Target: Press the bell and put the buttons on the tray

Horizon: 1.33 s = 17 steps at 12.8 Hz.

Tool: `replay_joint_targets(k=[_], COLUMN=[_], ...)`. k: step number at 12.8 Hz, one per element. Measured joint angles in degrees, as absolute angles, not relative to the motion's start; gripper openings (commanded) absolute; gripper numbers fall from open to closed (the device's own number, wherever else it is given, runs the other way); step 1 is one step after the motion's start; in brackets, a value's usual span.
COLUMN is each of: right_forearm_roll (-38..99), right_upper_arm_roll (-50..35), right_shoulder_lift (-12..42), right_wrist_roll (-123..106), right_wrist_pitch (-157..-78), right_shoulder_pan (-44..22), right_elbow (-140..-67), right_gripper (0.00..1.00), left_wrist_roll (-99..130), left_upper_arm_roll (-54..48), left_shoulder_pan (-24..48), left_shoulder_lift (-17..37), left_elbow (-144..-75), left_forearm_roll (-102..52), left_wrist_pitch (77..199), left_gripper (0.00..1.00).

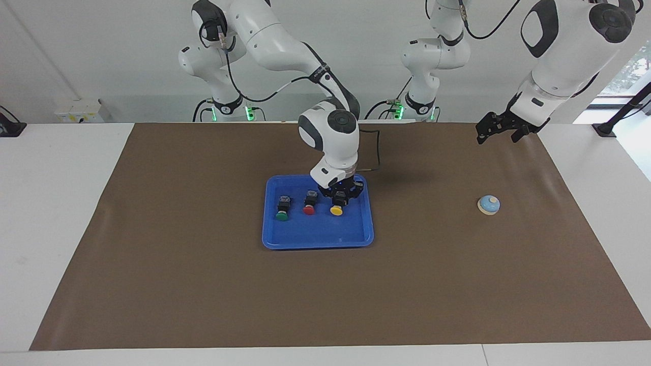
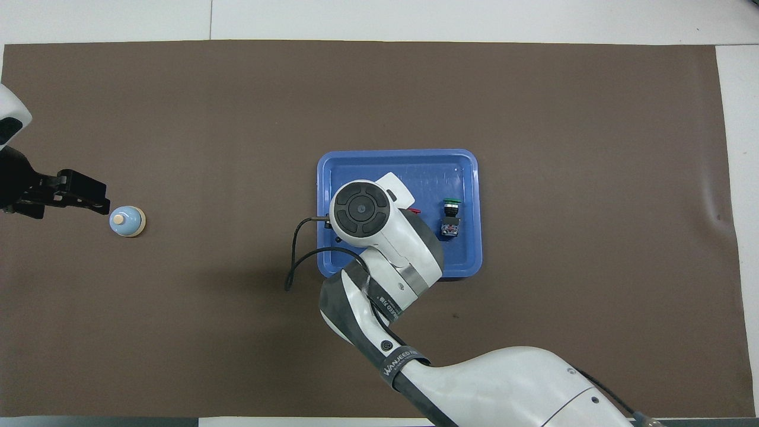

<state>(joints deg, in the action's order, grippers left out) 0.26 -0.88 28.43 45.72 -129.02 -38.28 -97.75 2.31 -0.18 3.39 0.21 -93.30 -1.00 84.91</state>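
The right gripper (image 1: 339, 197) sits low on the blue tray (image 1: 351, 236), apparently gripping the yellow button's (image 1: 335, 209) black body, a light, rigid part; the left gripper (image 1: 496, 130) waits, grip unclear.

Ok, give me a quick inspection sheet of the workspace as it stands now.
Surface: brown mat on a white table.
Tray: holds the green button, red button and yellow button in a row.
Bell: on the mat toward the left arm's end.
Clutter: nothing seen.
Right gripper: low over the tray, at the yellow button.
Left gripper: waits raised over the mat.
Cables: black cable loops off the right arm.
Surroundings: white wall.
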Motion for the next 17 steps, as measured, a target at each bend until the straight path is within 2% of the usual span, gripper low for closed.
replay_joint_targets(k=[3, 5, 7, 12, 14, 17], right_forearm_roll=[0.29, 0.29, 0.43, 1.27, 1.30, 1.31], right_upper_arm_roll=[-0.67, 0.13, 0.36, 0.53, 0.54, 0.57], right_shoulder_lift=[27.56, 25.46, 21.77, 13.76, 10.87, 5.50], right_wrist_roll=[47.17, 47.83, 44.89, 15.26, 7.53, 2.19], right_wrist_pitch=[-127.73, -124.22, -120.60, -109.04, -104.20, -97.29], right_shoulder_pan=[-38.17, -36.74, -30.79, -12.70, -8.27, -5.43], right_elbow=[-97.52, -96.40, -95.62, -95.51, -95.38, -95.25], right_gripper=[1.00, 1.00, 1.00, 1.00, 1.00, 1.00], left_wrist_roll=[2.31, 2.31, 2.31, 2.31, 2.31, 2.31], left_upper_arm_roll=[-0.18, -0.18, -0.18, -0.18, -0.18, -0.18], left_shoulder_pan=[3.39, 3.39, 3.39, 3.39, 3.39, 3.39], left_shoulder_lift=[0.21, 0.21, 0.21, 0.21, 0.21, 0.21], left_elbow=[-93.30, -93.30, -93.30, -93.30, -93.30, -93.30], left_forearm_roll=[-1.00, -1.00, -1.00, -1.00, -1.00, -1.00], left_wrist_pitch=[84.91, 84.91, 84.91, 84.91, 84.91, 84.91], left_gripper=[1.00, 1.00, 1.00, 1.00, 1.00, 1.00])
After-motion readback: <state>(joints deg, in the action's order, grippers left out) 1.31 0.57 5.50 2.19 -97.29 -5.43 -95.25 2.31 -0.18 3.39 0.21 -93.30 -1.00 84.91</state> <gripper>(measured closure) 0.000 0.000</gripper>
